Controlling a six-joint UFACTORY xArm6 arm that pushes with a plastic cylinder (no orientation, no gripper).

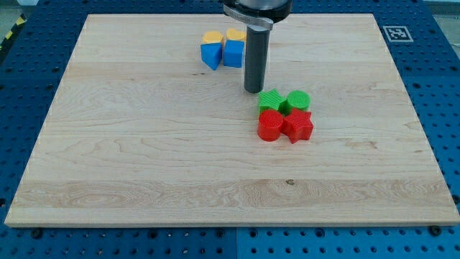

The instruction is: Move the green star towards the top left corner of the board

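The green star point(271, 100) lies right of the board's middle, touching a green round block point(298, 100) on its right and a red round block point(270, 124) below it. A red star point(298, 125) sits beside the red round block. My tip point(254, 90) rests on the board just above and left of the green star, very close to it, possibly touching. The rod rises to the view's top edge.
A blue block point(210, 55) and a blue cube point(233, 53) sit near the board's top middle, with a yellow round block point(211, 37) and a yellow heart-like block point(235, 34) behind them. The wooden board point(108, 144) lies on a blue perforated table.
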